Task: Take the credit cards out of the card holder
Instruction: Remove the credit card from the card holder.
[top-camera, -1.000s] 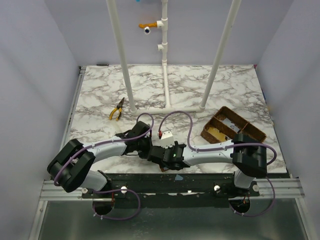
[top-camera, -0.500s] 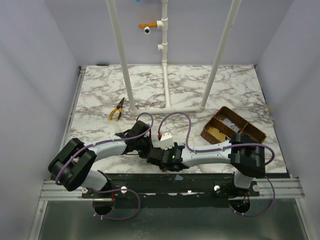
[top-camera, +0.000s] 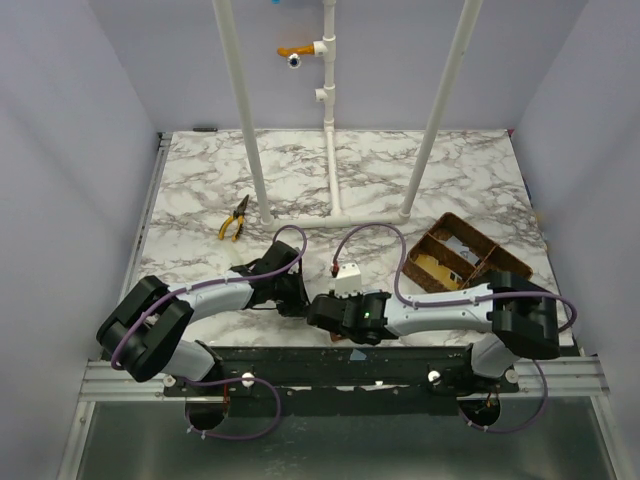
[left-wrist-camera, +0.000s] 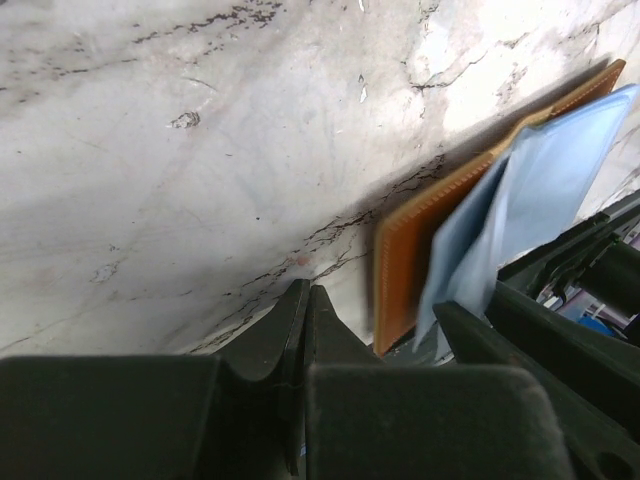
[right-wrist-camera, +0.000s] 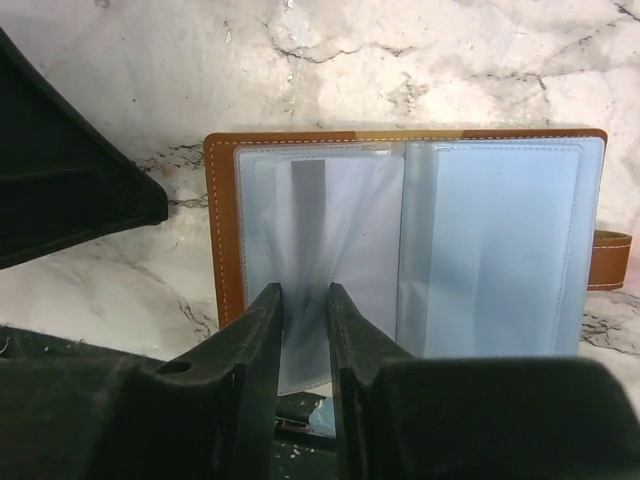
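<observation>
Card holder (right-wrist-camera: 222, 250) lies open; right end effector (right-wrist-camera: 305, 292) straddles its left pocket (right-wrist-camera: 247, 230), grip unclear; pinching plastic with the card (right-wrist-camera: 355, 250) would drag the whole holder.

card holder (right-wrist-camera: 420, 250): tan leather, blue-grey clear pockets | table (top-camera: 350, 170): white marble, grey veins | pliers (top-camera: 234, 220): yellow handles

The card holder (right-wrist-camera: 400, 250) lies open on the tabletop (top-camera: 200, 190) at its near edge. The left end effector (left-wrist-camera: 305, 300) is just left of it, the right end effector (right-wrist-camera: 305, 295) at its near side. To the right sits a basket (top-camera: 488, 240) holding 2 cards (top-camera: 432, 265); pliers (top-camera: 234, 219) lie behind, left.
</observation>
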